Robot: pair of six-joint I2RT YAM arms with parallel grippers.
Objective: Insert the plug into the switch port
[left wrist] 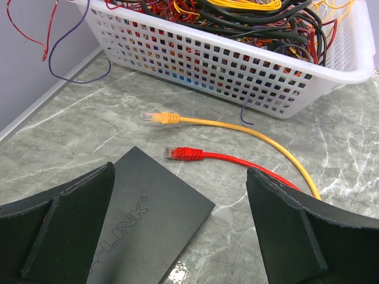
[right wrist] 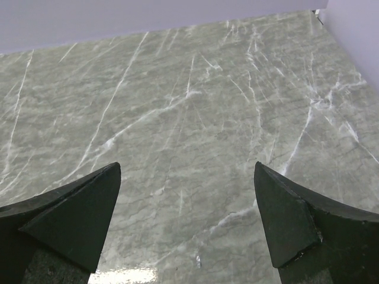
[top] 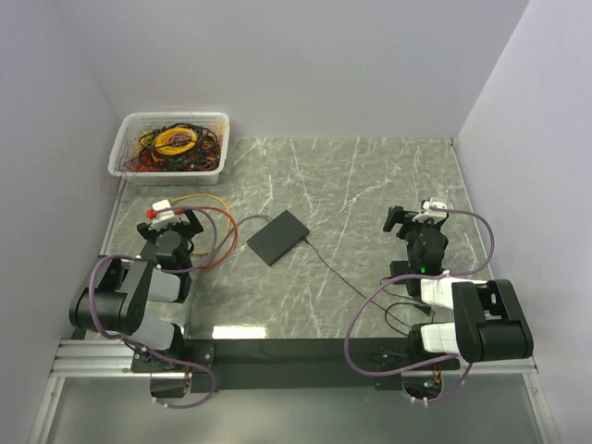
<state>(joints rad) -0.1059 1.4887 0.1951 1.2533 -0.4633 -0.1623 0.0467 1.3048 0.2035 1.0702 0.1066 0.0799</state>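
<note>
Red plug (left wrist: 183,154) observed beside flat matte-black switch (left wrist: 148,219), 12 o'clock of released left hand (left wrist: 179,171); right hand (right wrist: 186,171) likewise released.

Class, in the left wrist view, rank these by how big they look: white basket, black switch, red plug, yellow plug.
1. white basket
2. black switch
3. red plug and yellow plug: these look alike. The red one lies nearer the camera, so I leave them unranked.

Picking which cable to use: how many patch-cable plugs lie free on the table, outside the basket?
2: the yellow plug nearer the basket, and the red plug beside the switch. More may be buried in the basket.
</note>
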